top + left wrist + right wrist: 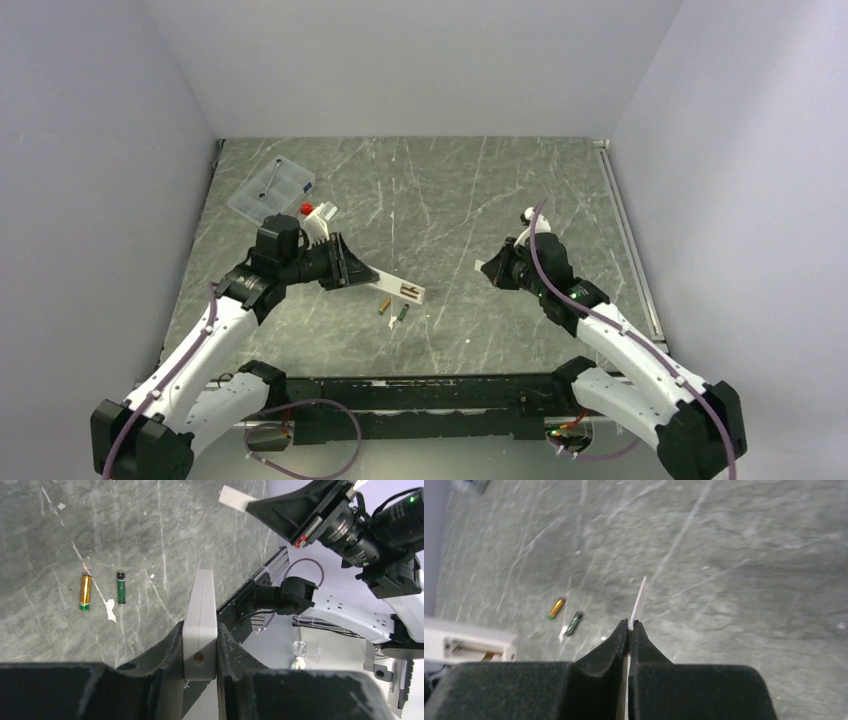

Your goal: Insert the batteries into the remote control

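Observation:
My left gripper [350, 268] is shut on one end of the white remote control [398, 288] and holds it off the table, its open battery bay facing up. In the left wrist view the remote [200, 605] sits edge-on between the jaws. The copper-orange battery [384, 306] and the dark green battery [403, 314] lie side by side on the table just below the remote's free end. Both show in the left wrist view [86, 592] [121, 587]. My right gripper [630, 624] is shut on a thin flat white cover piece [640, 600], held in the air at mid right.
A clear plastic compartment box [272, 188] lies at the back left, with a small red thing [306, 209] and a white piece [325, 212] beside it. White walls close the table on three sides. A metal rail [625, 230] runs along the right edge.

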### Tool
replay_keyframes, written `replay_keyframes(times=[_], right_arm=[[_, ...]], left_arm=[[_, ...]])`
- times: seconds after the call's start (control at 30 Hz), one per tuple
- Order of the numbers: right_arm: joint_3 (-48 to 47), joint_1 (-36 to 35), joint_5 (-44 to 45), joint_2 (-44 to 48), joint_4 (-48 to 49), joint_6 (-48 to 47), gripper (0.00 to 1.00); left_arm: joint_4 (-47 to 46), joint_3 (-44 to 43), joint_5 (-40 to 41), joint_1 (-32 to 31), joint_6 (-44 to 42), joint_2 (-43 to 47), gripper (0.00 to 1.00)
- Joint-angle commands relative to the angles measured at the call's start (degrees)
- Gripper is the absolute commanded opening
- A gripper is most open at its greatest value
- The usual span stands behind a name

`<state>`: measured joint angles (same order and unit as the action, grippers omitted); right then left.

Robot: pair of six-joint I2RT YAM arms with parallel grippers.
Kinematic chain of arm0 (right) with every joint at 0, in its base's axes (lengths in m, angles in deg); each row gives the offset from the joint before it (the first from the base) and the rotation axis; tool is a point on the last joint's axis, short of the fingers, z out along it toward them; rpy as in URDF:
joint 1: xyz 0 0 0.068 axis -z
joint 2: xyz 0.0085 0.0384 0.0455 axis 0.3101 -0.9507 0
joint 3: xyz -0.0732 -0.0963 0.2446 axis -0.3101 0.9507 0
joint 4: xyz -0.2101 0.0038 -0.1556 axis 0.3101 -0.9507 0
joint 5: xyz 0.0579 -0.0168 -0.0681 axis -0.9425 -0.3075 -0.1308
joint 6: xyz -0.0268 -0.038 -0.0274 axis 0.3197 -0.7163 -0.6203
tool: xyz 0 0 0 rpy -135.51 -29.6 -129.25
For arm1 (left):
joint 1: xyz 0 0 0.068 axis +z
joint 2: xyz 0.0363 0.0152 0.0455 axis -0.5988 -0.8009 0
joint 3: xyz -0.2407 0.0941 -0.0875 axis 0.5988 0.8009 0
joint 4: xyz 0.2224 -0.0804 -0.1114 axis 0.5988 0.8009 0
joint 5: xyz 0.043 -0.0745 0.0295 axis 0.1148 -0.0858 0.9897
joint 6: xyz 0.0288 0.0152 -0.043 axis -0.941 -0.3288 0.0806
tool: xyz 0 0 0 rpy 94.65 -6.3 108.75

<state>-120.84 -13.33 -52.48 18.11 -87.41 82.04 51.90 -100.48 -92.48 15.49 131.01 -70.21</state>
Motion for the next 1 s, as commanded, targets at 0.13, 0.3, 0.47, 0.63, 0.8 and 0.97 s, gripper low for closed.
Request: replay_keyframes(times=[0.13,0.3,0.47,0.63,0.8,0.97], right_arm=[[6.25,16.85,-16.27,-8.24,16.10,3.40,0.00],[9.96,27.04,-29.04,-16.48,28.28,9.53,0.00],[12.29,31.15,-35.23,-24.12,38.66,14.69,0.00],[13.88,33.13,-35.26,-27.39,43.49,16.99,0.00],[14.18,33.31,-35.19,-29.20,45.25,17.87,0.00],[14.31,33.31,-36.96,-32.56,49.04,19.61,0.00]], left_arm=[[1.37,-3.52,1.20,0.12,-6.45,-2.65,0.00],[2.68,-3.25,1.09,0.12,-7.90,-2.32,0.00],[-0.04,-0.70,-1.13,0.13,-5.92,-1.36,0.00],[-2.69,1.20,-3.25,0.12,-4.03,-1.51,0.00],[-4.71,2.22,-4.18,0.12,-2.85,-1.83,0.00],[-7.39,3.33,-5.19,0.12,-1.39,-2.56,0.00]])
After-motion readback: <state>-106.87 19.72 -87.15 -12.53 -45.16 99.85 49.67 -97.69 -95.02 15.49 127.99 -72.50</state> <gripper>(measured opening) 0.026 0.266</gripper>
